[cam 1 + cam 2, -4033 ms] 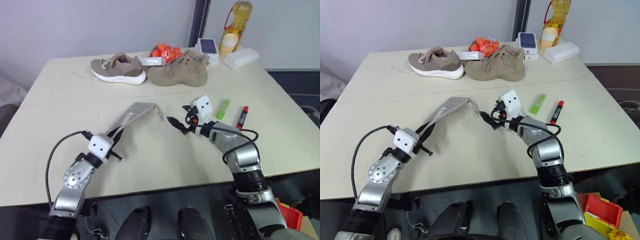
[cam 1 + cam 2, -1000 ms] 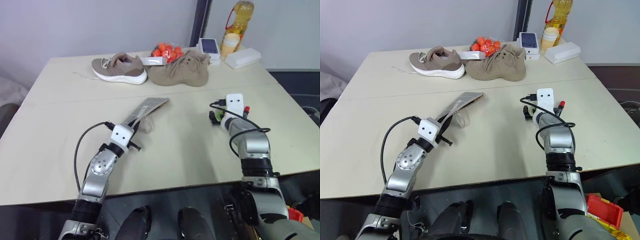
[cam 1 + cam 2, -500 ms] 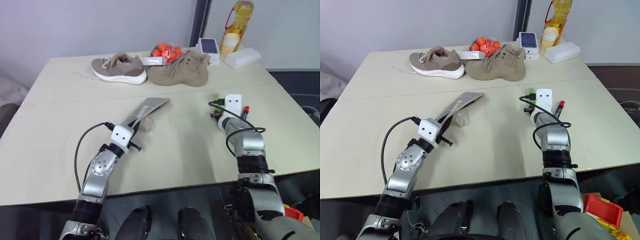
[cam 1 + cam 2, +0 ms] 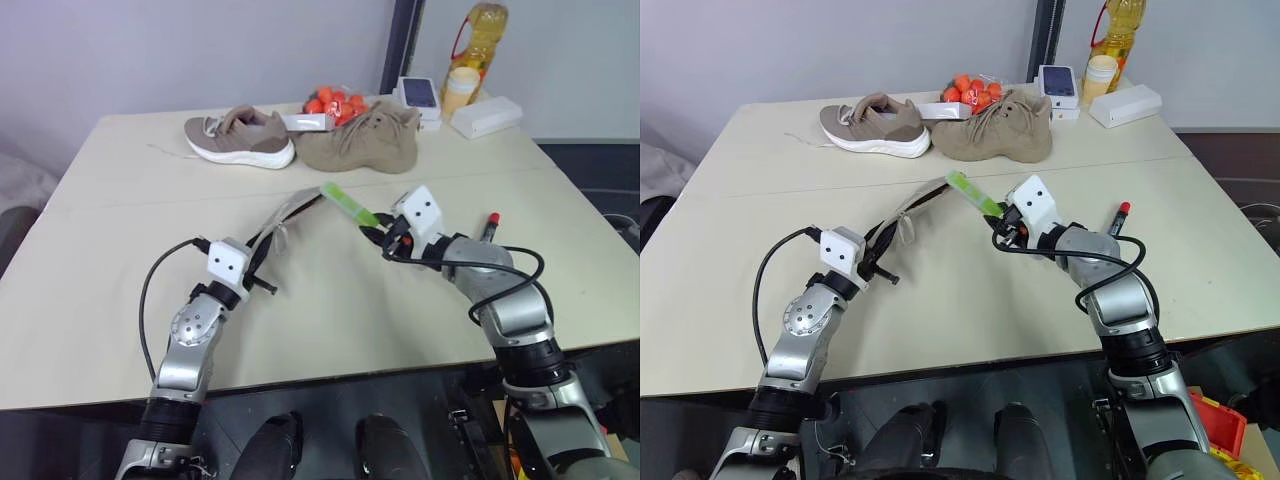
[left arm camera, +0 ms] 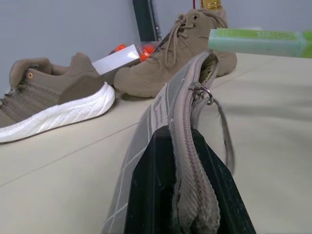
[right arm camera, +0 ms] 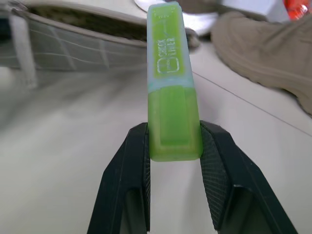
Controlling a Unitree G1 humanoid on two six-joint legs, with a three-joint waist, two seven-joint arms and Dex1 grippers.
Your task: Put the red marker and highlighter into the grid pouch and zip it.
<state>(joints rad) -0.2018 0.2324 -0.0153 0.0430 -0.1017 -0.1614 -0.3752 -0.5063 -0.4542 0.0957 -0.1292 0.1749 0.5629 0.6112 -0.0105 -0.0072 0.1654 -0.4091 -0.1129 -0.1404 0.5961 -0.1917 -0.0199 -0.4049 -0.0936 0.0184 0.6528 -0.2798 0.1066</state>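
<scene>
Highlighter (image 6: 172, 87) is gripped at its tail by the right gripper (image 6: 174, 146), tip just beside the pouch (image 5: 161, 112) mouth. It looks light, stiff and smooth, so it may slip. Left gripper (image 5: 183, 195) is clenched on the soft pouch edge. Marker (image 4: 489, 224) lies well apart from the pouch.

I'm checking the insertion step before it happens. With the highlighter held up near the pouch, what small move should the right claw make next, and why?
Probably ease the right claw forward so the highlighter tips into the mouth of the grid pouch. The claw grips the highlighter by its end, its free end already points at the unzipped opening, and the left claw holds the pouch raised. The red marker lies on the table.
</scene>
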